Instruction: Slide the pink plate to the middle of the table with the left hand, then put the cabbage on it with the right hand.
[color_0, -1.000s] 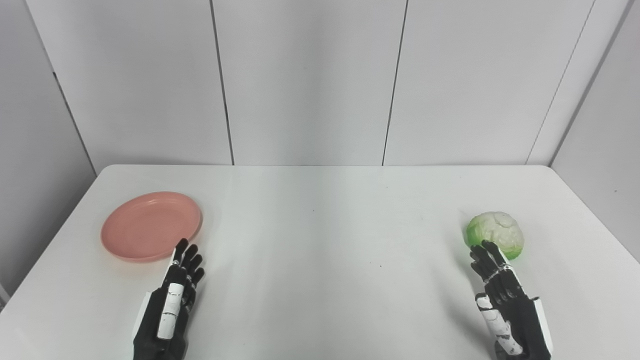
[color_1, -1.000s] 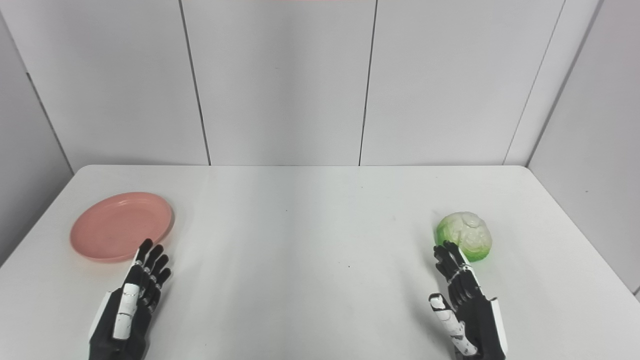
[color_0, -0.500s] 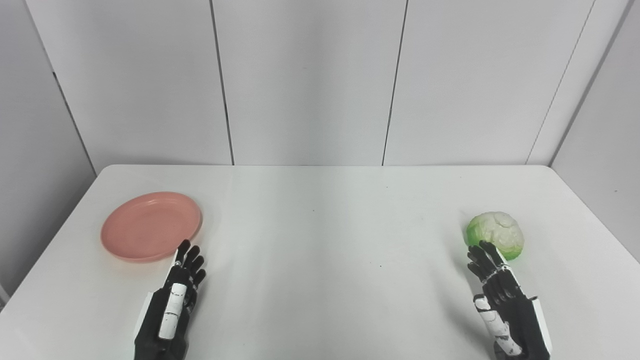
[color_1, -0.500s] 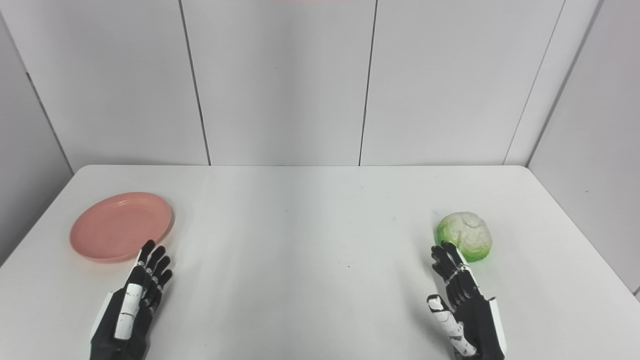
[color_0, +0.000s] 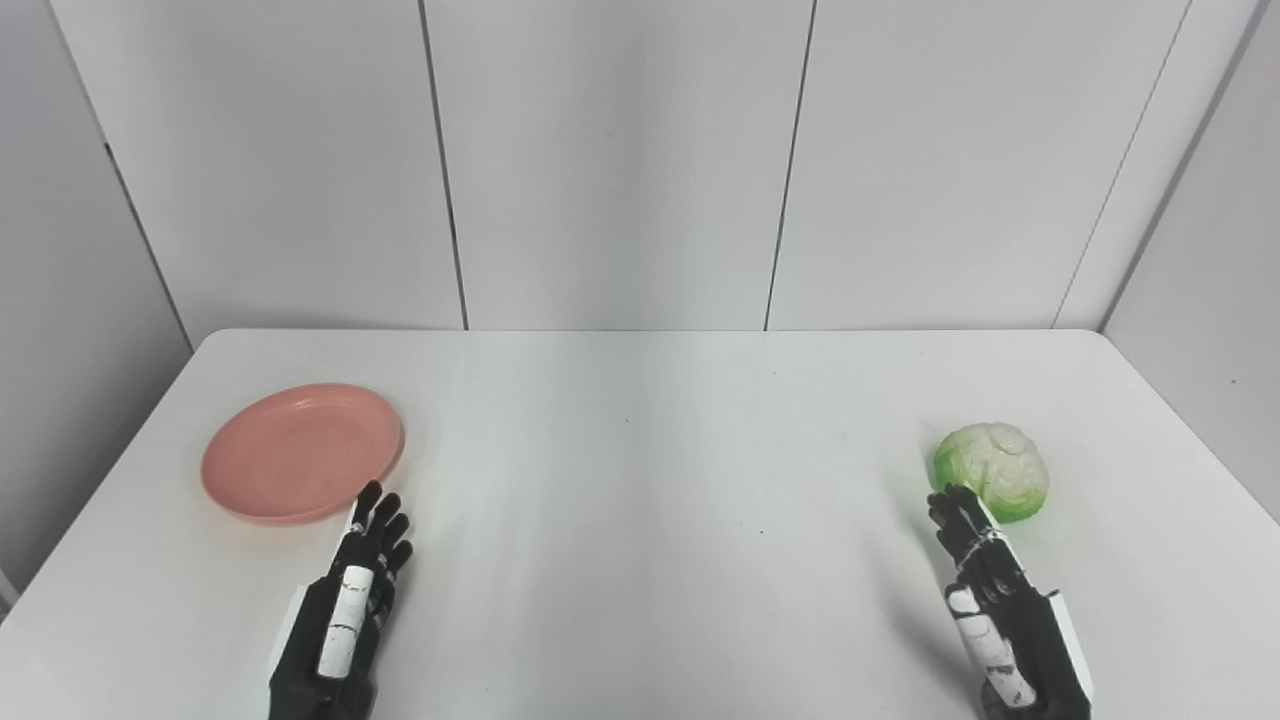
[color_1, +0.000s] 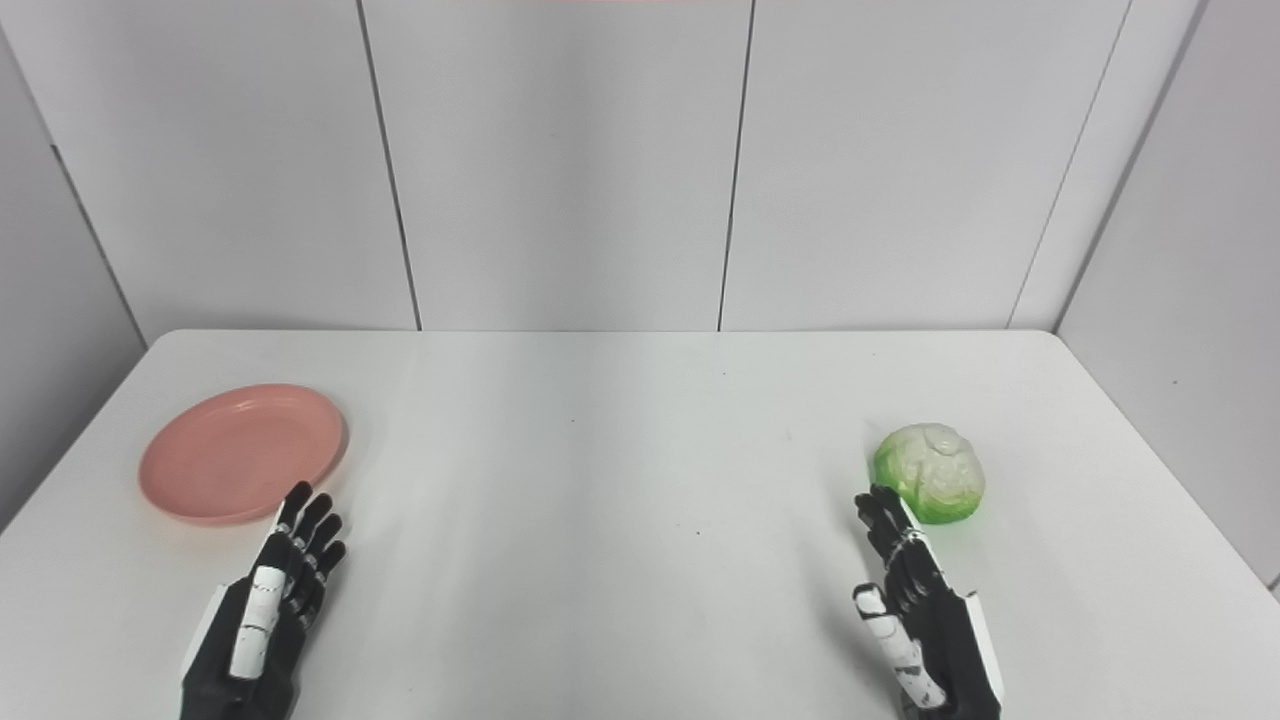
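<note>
Risk no. 1 is the left hand (color_0: 345, 600), which sits w/ fingertips just beside the near-right rim of the pink plate (color_0: 300, 452); contact at that spot would probably shove the plate away or further left, not toward the middle of the table (color_0: 640, 470); the hand likely needs to get to the plate's far-left side or press down on it first; the shallow, smooth plate may also spin or skid out from under a light touch. Risk no. 2 is the right hand (color_0: 1000, 620), fingertips near the front-left of the cabbage (color_0: 992, 484); whether they touch it can't be told; a nudge could roll the round head toward the table's right edge.

Both hands are empty, fingers extended and slightly spread, holding nothing. The plate is salmon-pink, round, empty, low-rimmed, at the table's left side, well apart from the centre. The cabbage is a small head, pale whitish on top, bright green low down, crinkled, at the right side.
</note>
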